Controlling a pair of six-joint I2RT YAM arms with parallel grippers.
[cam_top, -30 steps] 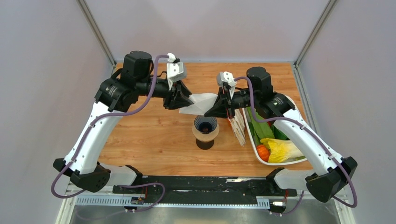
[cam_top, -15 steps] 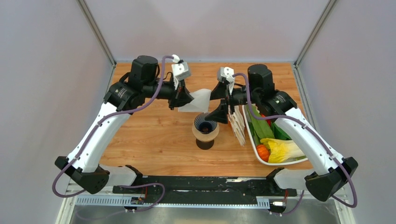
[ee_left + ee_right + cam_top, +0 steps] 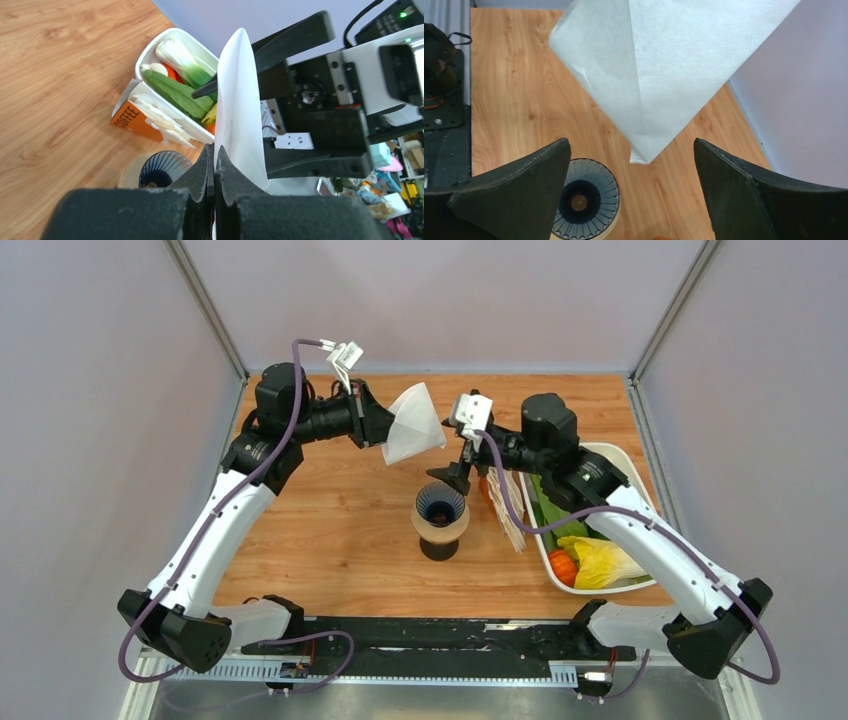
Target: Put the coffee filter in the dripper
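At the near centre of the table (image 3: 330, 530), the dripper (image 3: 440, 506) is sitting upright on a tan ring stand (image 3: 440, 532), ribbed mouth showing and nothing lying inside. Just to its right, an orange carton (image 3: 131, 119) is holding the spare filter stack (image 3: 508, 510) against a white tray (image 3: 548, 558) of vegetables. Dark capitals reading "COFFEE" are showing on the carton's face in the left wrist view; no other writing is legible. Farther back, the right gripper (image 3: 457, 465) is standing fully released, jaws spread wide and touching nothing. A second ago it was pinching the paper; it has now let go. Beyond it, the left gripper (image 3: 380, 428) is clenching hard on one edge of the coffee filter (image 3: 415, 425), having closed within the last second. It is holding the filter clear, above and slightly to the left of the dripper. The handover is therefore judged complete, with the left arm alone carrying the filter. From the right wrist view the filter is hanging point down, its tip appearing offset from the dripper mouth. Placement is still outstanding: the point needs aligning over the dripper and lowering in.
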